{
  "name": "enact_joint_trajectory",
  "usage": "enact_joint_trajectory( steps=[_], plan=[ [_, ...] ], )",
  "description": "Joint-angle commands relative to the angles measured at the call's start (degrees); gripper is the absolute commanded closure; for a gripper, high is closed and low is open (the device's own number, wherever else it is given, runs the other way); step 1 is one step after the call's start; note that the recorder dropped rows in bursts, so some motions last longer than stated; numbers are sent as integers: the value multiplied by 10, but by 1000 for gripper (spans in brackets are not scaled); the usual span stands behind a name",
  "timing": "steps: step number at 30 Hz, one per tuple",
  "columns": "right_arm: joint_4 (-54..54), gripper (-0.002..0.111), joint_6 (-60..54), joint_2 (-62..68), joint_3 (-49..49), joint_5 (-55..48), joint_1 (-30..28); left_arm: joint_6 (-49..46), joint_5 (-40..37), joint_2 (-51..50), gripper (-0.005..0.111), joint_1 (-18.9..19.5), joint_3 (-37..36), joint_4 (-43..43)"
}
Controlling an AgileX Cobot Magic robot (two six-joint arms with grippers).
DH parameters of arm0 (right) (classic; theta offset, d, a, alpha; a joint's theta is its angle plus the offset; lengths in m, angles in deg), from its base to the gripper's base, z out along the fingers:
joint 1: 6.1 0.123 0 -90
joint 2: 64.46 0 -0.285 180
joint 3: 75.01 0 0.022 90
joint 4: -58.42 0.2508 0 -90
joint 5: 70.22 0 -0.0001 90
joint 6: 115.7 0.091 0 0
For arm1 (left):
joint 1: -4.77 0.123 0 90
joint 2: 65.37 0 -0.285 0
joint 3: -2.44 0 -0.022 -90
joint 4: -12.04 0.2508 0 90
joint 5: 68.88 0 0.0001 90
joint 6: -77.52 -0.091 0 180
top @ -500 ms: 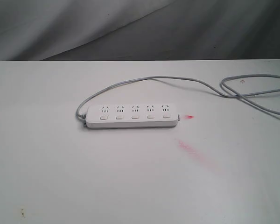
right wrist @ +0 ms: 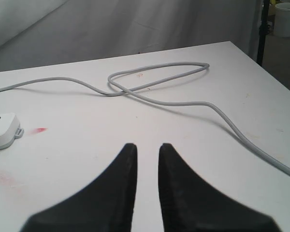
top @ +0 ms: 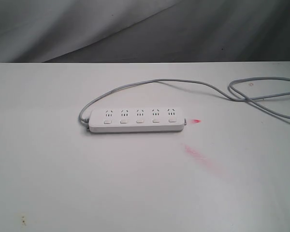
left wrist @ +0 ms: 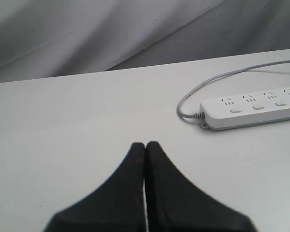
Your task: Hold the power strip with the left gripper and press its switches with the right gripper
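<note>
So the long flat white plastic power strip (top: 137, 120) lies flat on the white table (top: 135, 198), and neither claw is anywhere near touching it.

The left gripper (left wrist: 144, 145) is the black two-fingered claw. Its jaws are clenched tight, tips pressed together with nothing between them. The strip's cord end (left wrist: 253, 111) sits out ahead of those tips and off to one side, well apart from them.

On the right gripper (right wrist: 146, 147), also black, the jaws are apart with a clear gap between the fingers, so I'd call it open, and it's empty too. Only the rounded far end of the strip (right wrist: 2, 128) peeks in, well off to the side of the jaws. The thin grey cord (right wrist: 154, 82) loops across the table in front of them, not touching them.

The five small white square switches (top: 139, 121) run in a row, one under each socket group. There's a little red mark (top: 197, 121) just beside the strip's end, plus a fainter pinkish-red smear (top: 198, 154) on the table nearby.
</note>
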Motion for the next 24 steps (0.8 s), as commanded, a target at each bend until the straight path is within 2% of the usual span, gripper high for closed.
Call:
enact_joint_trajectory(
  steps=[1, 17, 21, 24],
  plan=[
    [-3, 93, 1, -3, -2, 4, -1, 2, 2, 2, 106, -2, -3, -3],
    [-3, 93, 1, -3, -2, 4, -1, 1, 11, 2, 106, -2, -3, 6],
    [-3, 93, 1, -3, -2, 4, -1, 2, 12, 2, 106, -2, -2, -57],
    [-3, 93, 1, -3, -2, 4, -1, 2, 12, 2, 106, -2, 35, -69]
  ],
)
